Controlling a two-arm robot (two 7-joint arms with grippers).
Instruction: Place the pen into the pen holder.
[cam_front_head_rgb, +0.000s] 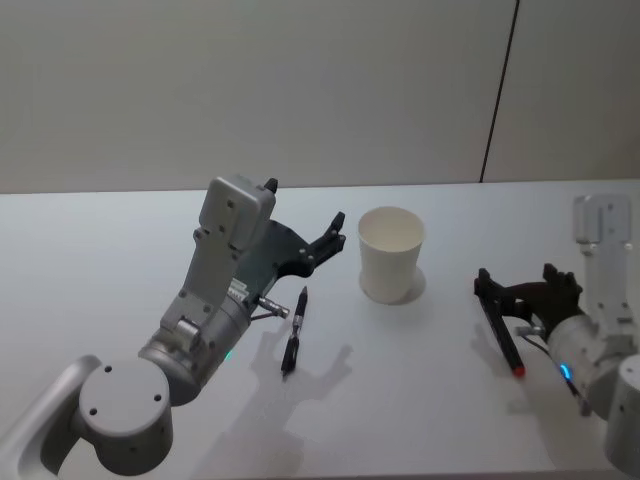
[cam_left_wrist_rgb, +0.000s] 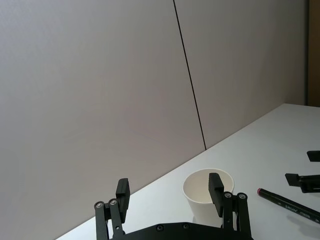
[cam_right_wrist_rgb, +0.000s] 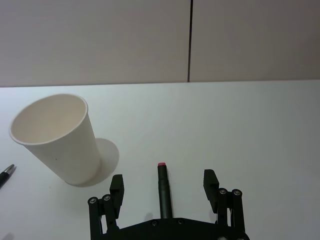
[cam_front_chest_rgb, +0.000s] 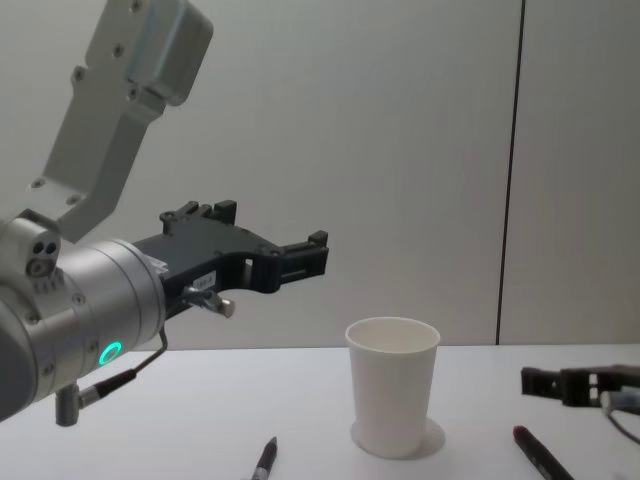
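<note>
Straddling the red-tipped pen (cam_right_wrist_rgb: 164, 195) with fingers (cam_right_wrist_rgb: 116, 187) apart, the right gripper (cam_right_wrist_rgb: 163, 178) hangs low; the left gripper (cam_left_wrist_rgb: 169, 182) hovers likewise spread.

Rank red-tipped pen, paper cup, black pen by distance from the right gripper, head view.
From the right gripper:
1. Red-tipped pen, on the table right by it.
2. Paper cup, to its left, mid-table.
3. Black pen, farther left, past the cup.

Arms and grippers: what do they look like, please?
Both arms are silver-grey, with round joints and boxy pale links. The left arm has a green light ring and a thin cable; the right arm shows a blue light. The left gripper and right gripper are black with two flat fingers.
</note>
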